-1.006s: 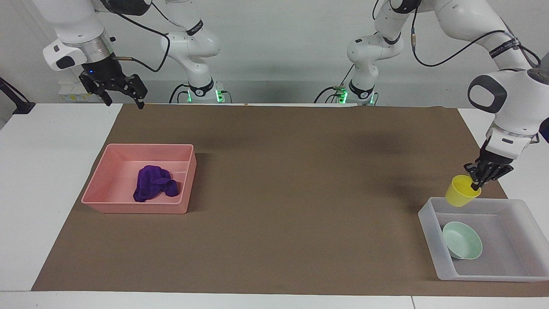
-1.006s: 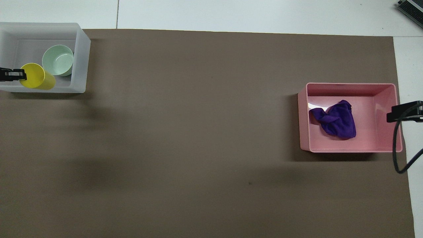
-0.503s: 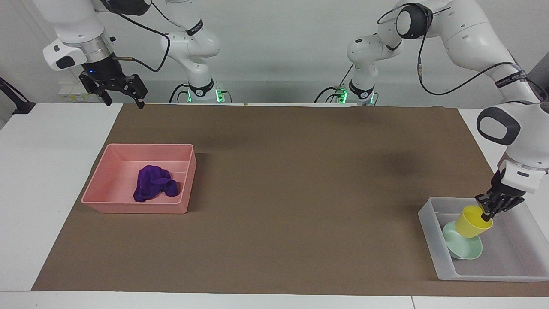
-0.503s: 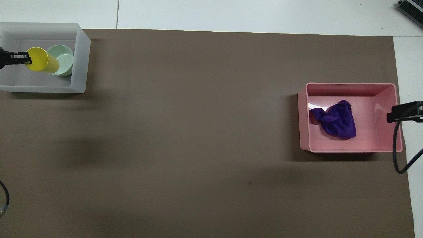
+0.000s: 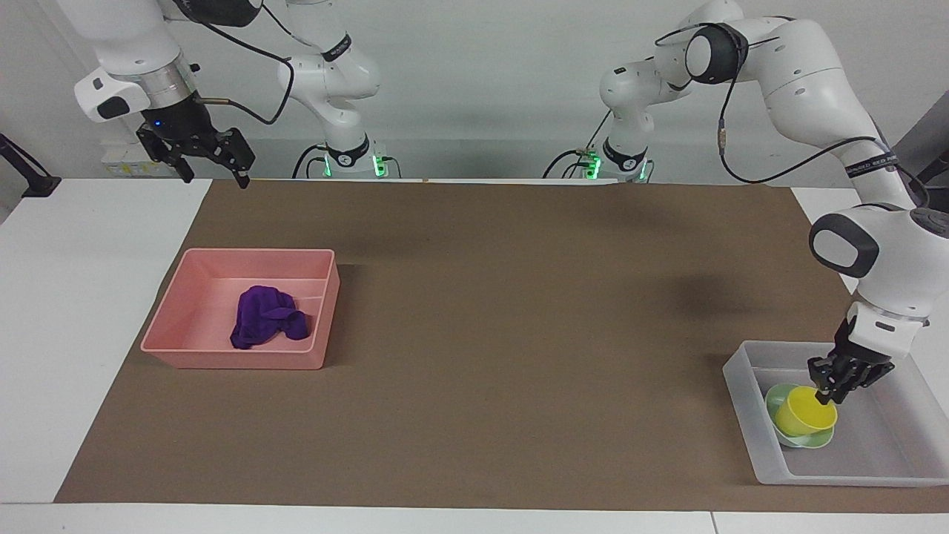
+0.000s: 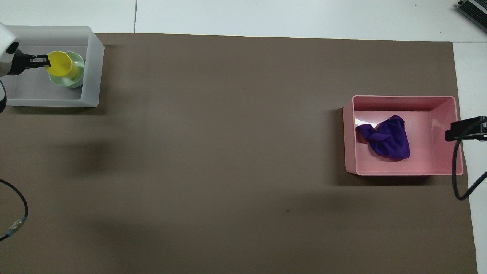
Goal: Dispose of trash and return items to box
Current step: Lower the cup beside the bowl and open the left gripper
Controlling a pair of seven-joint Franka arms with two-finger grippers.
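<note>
My left gripper (image 5: 824, 395) (image 6: 46, 61) is opening at the rim of the yellow cup (image 5: 803, 413) (image 6: 61, 64) and releases it in the mint-green bowl (image 5: 808, 440) (image 6: 76, 78). The bowl lies in the translucent box (image 5: 744, 400) (image 6: 91, 76) at the left arm's end of the table. The purple cloth (image 5: 265, 316) (image 6: 386, 139) lies in the pink tray (image 5: 230, 360) (image 6: 403, 173) at the right arm's end. My right gripper (image 5: 215, 159) (image 6: 465, 128) waits open and empty, raised, by the edge of the brown mat beside the pink tray.
A brown mat (image 5: 474, 334) (image 6: 228, 152) covers most of the white table. A black cable (image 6: 458, 179) hangs from the right arm beside the pink tray.
My left gripper has carried the yellow cup from above the box's rim down into the box and set it in the mint-green bowl. The right arm has not moved.
</note>
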